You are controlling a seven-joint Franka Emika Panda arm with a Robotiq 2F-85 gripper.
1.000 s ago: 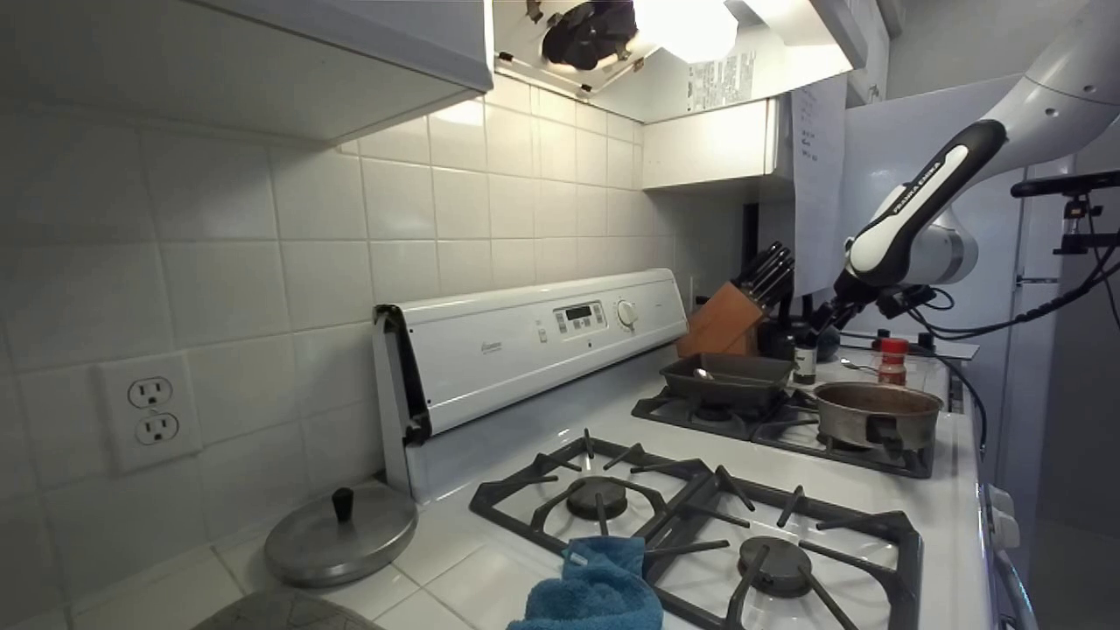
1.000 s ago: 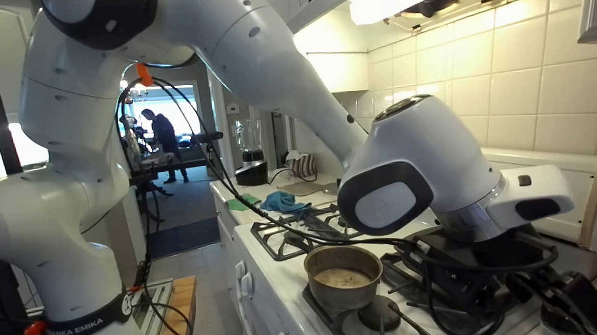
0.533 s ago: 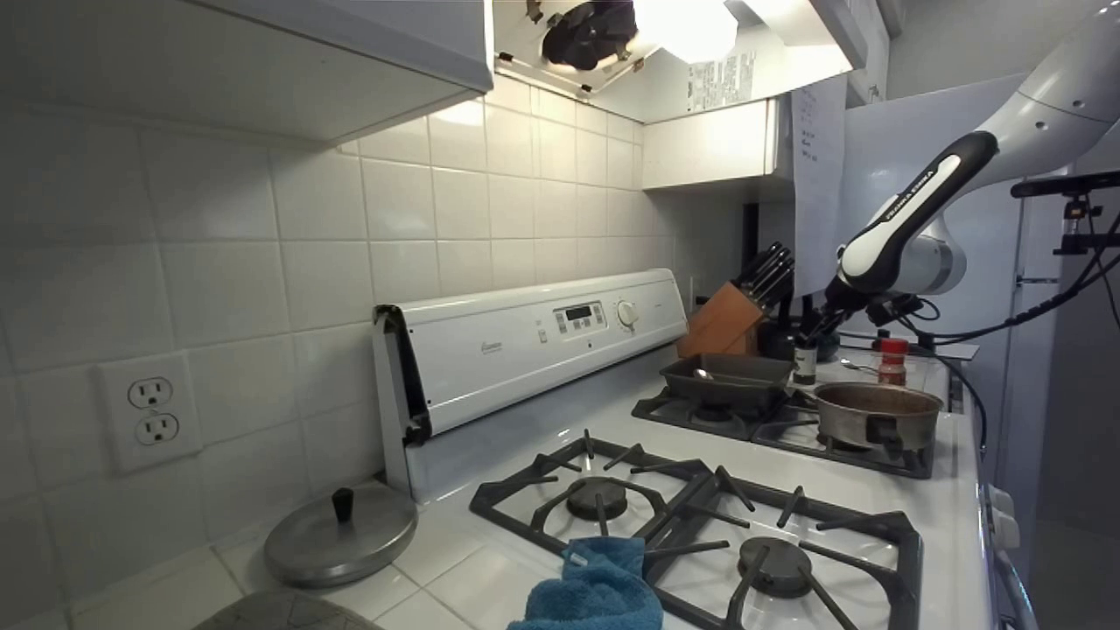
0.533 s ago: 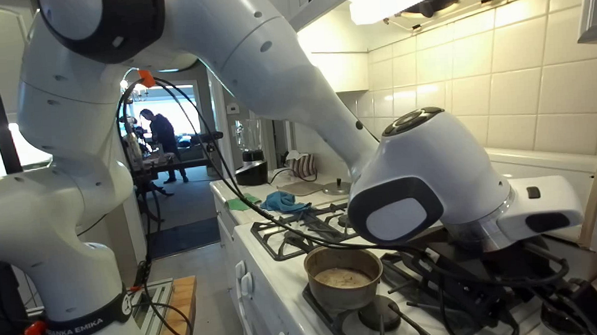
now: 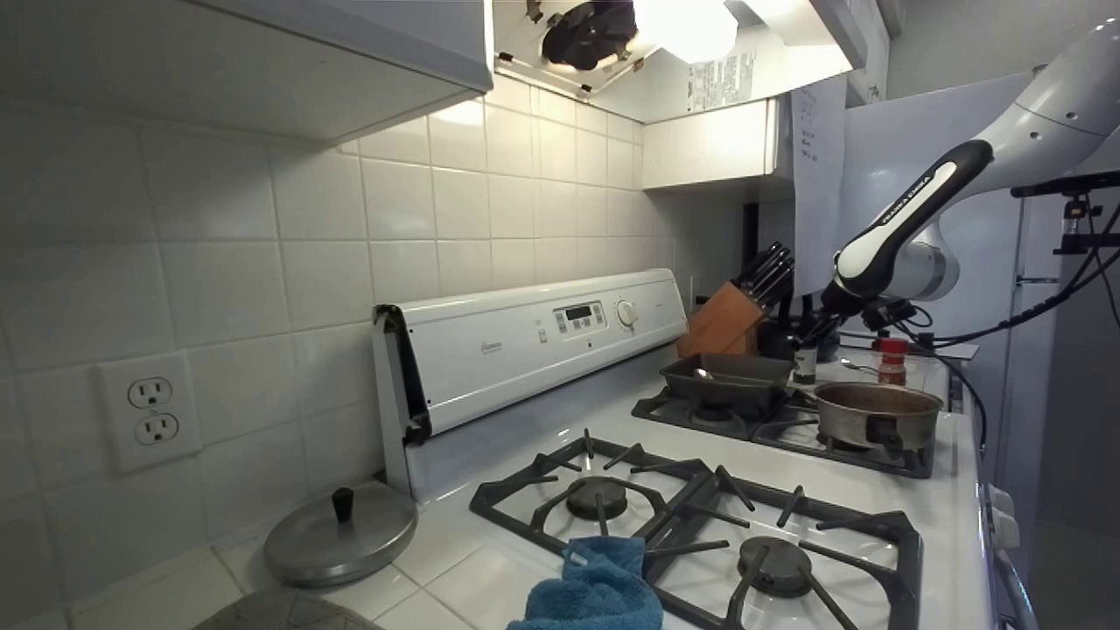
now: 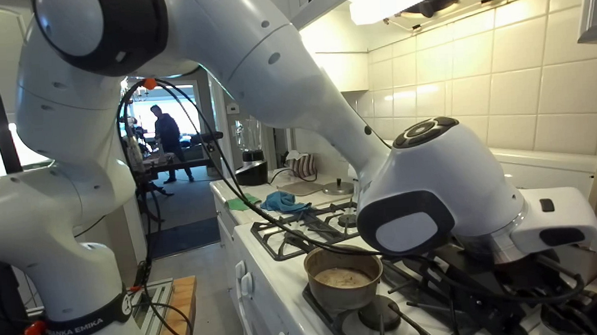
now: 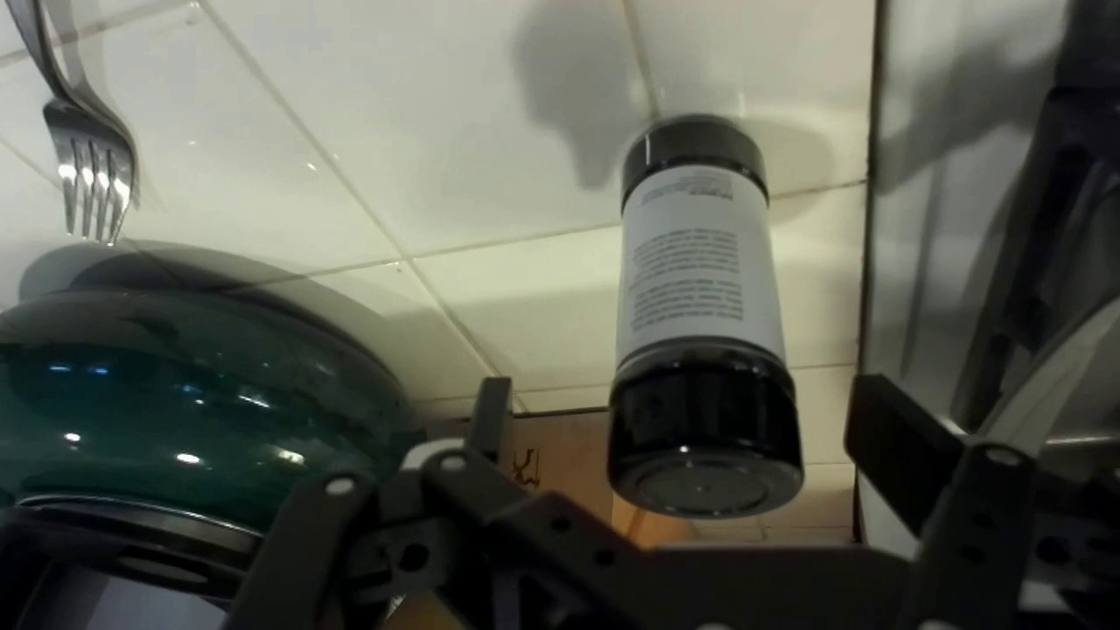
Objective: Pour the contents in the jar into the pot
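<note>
Gripper (image 7: 685,402): spread, with the cap (image 7: 704,429) of the black-capped spice jar (image 7: 700,271) showing between its fingers (image 7: 492,416) in the wrist view; how deep it sits there cannot be told. The step in hand, as judged, is lining up the grasp.
Jar: the task's likely source, on end on the white-tiled counter (image 7: 437,131), just beside the gas stove (image 5: 949,525). The next move seems to call for settling the fingers along both its sides, then an even squeeze and a straight lift. The cap looks to be on, which could hinder the pour.
Saucepan (image 6: 342,300): presumably the pot meant, standing on the stove in both exterior views; pale contents (image 6: 343,277) show inside it in an exterior view.
Fork (image 7: 92,166): at the wrist view's left, tines toward a glossy dark green vessel (image 7: 184,385) of unclear kind.
Metal lid (image 5: 341,535): on the counter in an exterior view, knob up, left of a blue towel (image 5: 595,591).
Baking pan (image 5: 722,394): dark, on the stove, in front of a wooden knife block (image 5: 722,322); a red-capped shaker (image 5: 892,363) stands farther right.
Person (image 6: 168,133): standing in a brighter room beyond, with a blender (image 6: 251,170) to the right and a lit hood lamp (image 6: 392,4) above the stove.
</note>
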